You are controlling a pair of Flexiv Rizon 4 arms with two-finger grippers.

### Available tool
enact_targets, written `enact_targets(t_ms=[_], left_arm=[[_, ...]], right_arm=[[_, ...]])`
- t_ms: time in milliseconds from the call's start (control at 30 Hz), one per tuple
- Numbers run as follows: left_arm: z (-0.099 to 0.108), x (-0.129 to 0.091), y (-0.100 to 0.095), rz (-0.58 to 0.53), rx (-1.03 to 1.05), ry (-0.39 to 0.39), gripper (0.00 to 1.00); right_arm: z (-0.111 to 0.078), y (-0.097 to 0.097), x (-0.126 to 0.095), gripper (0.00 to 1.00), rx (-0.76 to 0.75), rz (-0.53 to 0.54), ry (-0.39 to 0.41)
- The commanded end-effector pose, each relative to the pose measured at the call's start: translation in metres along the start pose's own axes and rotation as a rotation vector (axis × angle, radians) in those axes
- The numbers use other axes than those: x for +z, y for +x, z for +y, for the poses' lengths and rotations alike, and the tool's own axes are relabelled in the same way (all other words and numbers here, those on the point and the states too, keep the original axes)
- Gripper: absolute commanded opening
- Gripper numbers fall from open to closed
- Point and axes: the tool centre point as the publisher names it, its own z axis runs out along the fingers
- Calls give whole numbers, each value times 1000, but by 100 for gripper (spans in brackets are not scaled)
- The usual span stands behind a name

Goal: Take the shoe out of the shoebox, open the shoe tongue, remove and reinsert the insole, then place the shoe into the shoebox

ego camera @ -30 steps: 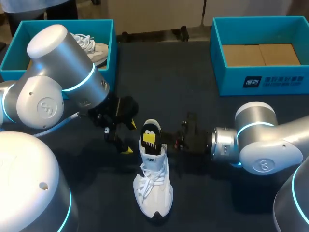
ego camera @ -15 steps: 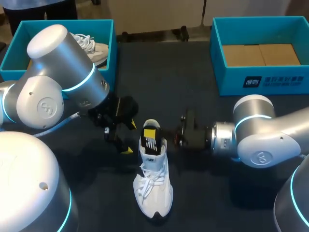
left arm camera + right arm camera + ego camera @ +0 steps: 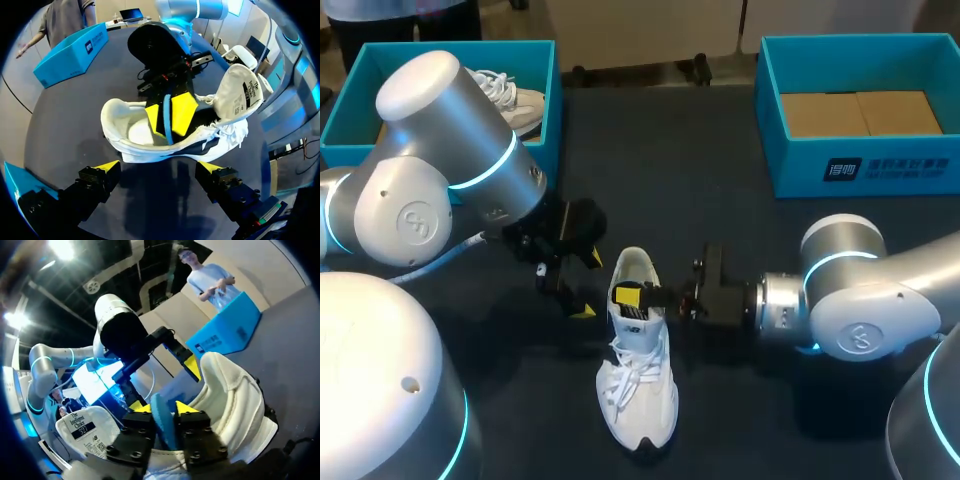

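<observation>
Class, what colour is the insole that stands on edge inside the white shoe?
The insole is blue; the left wrist view shows it best.

We are pinching the blue insole point(image 3: 162, 426) between the tips of our right gripper point(image 3: 164, 410) inside the white shoe point(image 3: 227, 390); our left gripper point(image 3: 162, 387) is hovering, fingers spread, just beyond.

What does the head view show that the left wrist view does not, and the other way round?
Only the head view: a second shoe in the left shoebox. Only the left wrist view: the blue insole gripped between the right gripper's fingers, inside the white shoe. Both: the white shoe on the table, with the right gripper at its opening.
</observation>
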Motion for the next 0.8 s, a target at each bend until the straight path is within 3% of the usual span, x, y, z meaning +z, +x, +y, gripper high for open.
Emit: enact_targets(t_ms=[33,600,800], left_arm=[[0,0,0,0,0,-3,100],[10,-27,-3,-38,23,-7,100],[18,-39,-3,21,88,-5,100]], right_arm=[[12,5,-1,48,-19,-7,18],[39,17,-4,49,-103,-11,94],[50,16,-14,48,-116,-42,132]])
